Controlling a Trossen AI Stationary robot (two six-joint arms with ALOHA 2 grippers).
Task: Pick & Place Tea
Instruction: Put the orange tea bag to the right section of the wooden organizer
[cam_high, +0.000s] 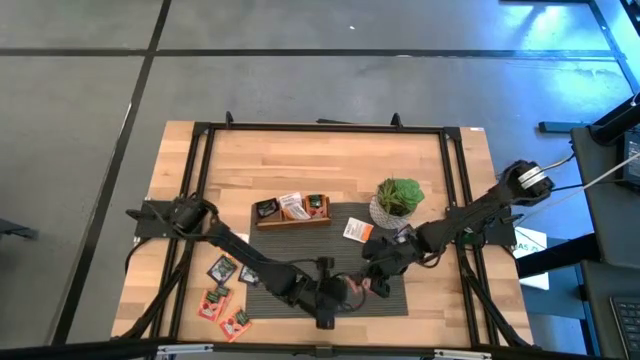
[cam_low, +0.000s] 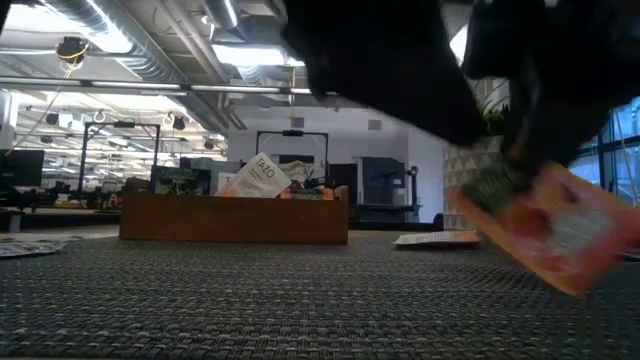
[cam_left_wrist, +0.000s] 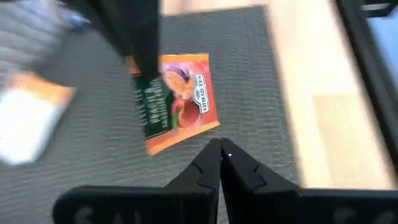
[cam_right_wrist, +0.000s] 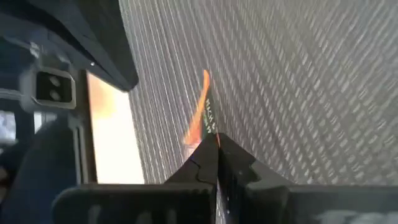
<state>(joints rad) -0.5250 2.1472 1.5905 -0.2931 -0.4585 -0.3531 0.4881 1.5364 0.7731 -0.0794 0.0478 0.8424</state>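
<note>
Orange sachet (cam_left_wrist: 180, 99) in right pincer (cam_right_wrist: 214, 144), edge-on, partly hidden.

Grey concrete floor (cam_high: 300, 90) with dark seams, open ceiling with ducts (cam_low: 130, 50), bright strip lights (cam_low: 240, 55)

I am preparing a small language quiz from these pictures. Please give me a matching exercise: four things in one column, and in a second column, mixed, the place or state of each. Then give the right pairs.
Things:
1. orange sachet
2. wooden tray
3. potted plant
4. left gripper

Places or states:
A. fingers shut, holding nothing
B. pinched by the right gripper, over the grey mat
C. at the mat's far edge, with sachets in it
D. right of the tray

Pairs: 1-B, 2-C, 3-D, 4-A
</note>
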